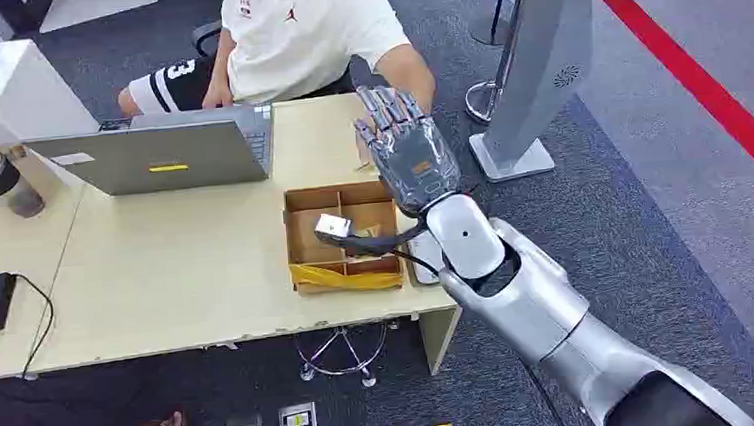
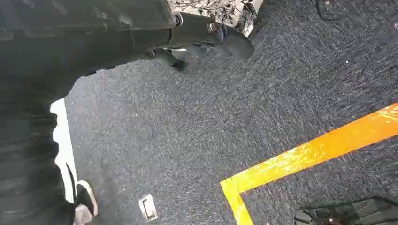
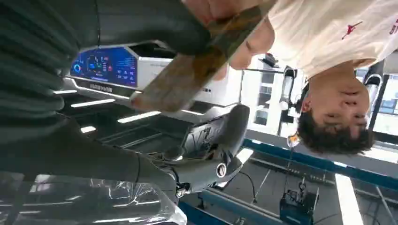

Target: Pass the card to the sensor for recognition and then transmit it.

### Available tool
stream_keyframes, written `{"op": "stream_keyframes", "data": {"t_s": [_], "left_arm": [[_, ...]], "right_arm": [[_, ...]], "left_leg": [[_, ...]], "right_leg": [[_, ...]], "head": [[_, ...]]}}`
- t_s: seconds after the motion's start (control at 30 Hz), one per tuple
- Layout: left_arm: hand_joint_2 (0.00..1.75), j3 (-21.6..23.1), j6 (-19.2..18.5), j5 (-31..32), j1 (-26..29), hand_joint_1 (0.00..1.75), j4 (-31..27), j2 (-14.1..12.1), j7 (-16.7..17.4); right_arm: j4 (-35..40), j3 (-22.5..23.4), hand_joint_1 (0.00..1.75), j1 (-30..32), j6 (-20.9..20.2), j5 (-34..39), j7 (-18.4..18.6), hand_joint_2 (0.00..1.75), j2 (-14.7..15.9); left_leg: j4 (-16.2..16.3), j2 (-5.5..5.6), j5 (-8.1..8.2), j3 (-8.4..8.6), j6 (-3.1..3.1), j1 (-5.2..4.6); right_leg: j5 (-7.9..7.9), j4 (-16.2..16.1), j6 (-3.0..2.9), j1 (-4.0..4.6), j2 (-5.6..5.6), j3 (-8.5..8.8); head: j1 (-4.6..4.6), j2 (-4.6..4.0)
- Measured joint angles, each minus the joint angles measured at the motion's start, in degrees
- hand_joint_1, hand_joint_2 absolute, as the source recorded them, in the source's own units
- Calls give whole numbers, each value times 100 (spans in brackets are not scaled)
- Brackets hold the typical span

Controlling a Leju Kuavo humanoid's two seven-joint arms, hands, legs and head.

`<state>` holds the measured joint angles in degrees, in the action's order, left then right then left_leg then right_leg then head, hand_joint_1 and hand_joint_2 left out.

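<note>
The right hand [image 1: 411, 152] is raised over the far right corner of the pale, smooth worktop [image 1: 177, 277], toward the seated person [image 1: 300, 33]; in the right wrist view a flat brownish card [image 3: 197, 70] lies between its fingers [image 3: 220, 136] and thumb and the person's hand [image 3: 220, 11], so I judge the hand-over is under way, though which of them grips it I cannot tell. The grey sensor kiosk [image 1: 534, 72] stands just off that corner, beyond the partitioned cardboard box [image 1: 343, 237] by the right edge. The left hand [image 2: 206, 35] hangs over grey carpet, its dark fingers open and holding nothing.

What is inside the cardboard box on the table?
The cardboard box has dividers, a small yellowish item in one compartment, and yellow tape along its front edge. The right hand and its wrist cover at most the box's far right corner, leaving most of its right side in view.
</note>
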<state>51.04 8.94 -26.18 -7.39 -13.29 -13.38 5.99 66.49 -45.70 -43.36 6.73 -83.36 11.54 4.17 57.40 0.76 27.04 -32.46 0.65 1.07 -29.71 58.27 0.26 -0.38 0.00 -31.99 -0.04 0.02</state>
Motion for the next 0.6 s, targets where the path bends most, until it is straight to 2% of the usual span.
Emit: {"op": "stream_keyframes", "data": {"t_s": [0.6], "left_arm": [[175, 2, -9, -11, 0, 0, 2, 0, 0]], "right_arm": [[33, 157, 175, 152, 116, 234, -20, 175, 111]], "left_leg": [[0, 0, 0, 0, 0, 0]], "right_leg": [[0, 0, 0, 0, -1, 0]], "head": [[0, 0]]}}
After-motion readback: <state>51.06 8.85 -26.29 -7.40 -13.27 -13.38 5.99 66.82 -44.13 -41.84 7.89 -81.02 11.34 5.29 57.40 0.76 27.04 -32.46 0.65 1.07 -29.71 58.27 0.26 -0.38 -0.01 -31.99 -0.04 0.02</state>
